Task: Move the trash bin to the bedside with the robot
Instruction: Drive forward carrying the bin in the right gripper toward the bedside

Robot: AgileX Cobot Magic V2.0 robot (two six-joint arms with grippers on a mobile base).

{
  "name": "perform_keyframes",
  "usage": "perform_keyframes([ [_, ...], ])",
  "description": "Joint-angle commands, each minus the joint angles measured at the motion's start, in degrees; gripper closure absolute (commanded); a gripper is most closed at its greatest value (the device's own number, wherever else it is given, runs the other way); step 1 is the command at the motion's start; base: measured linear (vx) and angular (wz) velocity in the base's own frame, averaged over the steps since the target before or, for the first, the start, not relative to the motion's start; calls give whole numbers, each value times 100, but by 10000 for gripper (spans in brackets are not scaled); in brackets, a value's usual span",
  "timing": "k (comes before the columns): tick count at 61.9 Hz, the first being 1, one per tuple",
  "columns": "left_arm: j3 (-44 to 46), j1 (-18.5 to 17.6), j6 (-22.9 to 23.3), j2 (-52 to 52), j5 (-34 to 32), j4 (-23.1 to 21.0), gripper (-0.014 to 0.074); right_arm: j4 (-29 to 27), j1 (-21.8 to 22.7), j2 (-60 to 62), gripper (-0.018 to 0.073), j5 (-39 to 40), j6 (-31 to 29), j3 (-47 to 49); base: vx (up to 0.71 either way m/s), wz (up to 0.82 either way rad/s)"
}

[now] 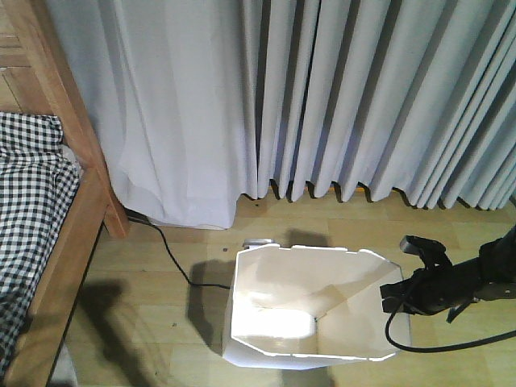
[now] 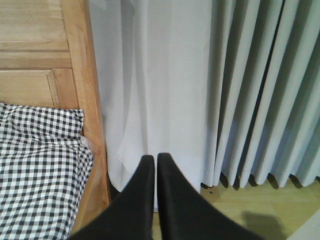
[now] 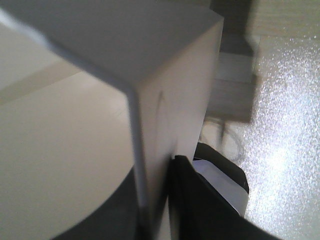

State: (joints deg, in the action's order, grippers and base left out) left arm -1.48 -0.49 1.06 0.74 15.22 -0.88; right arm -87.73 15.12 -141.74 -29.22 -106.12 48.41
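The white faceted trash bin (image 1: 278,290) stands on the wooden floor, to the right of the bed. The bed has a light-brown wooden frame (image 1: 76,230) and checked bedding (image 1: 32,201). My right gripper (image 1: 397,294) is shut on the bin's right wall. In the right wrist view the thin bin wall (image 3: 175,100) runs between the two jaws of that gripper (image 3: 152,175), one black finger (image 3: 200,205) outside it. My left gripper (image 2: 152,159) is held high, shut on nothing, facing the bed frame (image 2: 82,75) and the curtain.
Pale grey curtains (image 1: 322,97) hang to the floor behind the bin. A loose black cable (image 1: 173,258) runs across the floor between the bed's corner post (image 1: 113,214) and the bin. A small grey object (image 1: 258,241) lies just behind the bin.
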Motion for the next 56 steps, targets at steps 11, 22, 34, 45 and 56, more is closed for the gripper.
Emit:
perform_keyframes([
  [11,-107,-32,25,82,-397,-18,602,-43,17,389,564,-1320,-45,23,9,1],
  [22,-107,-32,25,82,-397,-18,602,-43,17,389,564,-1320,-45,23,4,1],
  [34,-107,-32,25,82,-397,-18,602,-43,17,389,564,-1320,-45,23,0,0],
  [45,-107,-32,25,82,-397,-18,602,-43,17,389,564,-1320,-45,23,0,0],
  [56,-107,-32,25,82,-397,-18,602,-43,17,389,564,-1327,-45,23,0,0],
])
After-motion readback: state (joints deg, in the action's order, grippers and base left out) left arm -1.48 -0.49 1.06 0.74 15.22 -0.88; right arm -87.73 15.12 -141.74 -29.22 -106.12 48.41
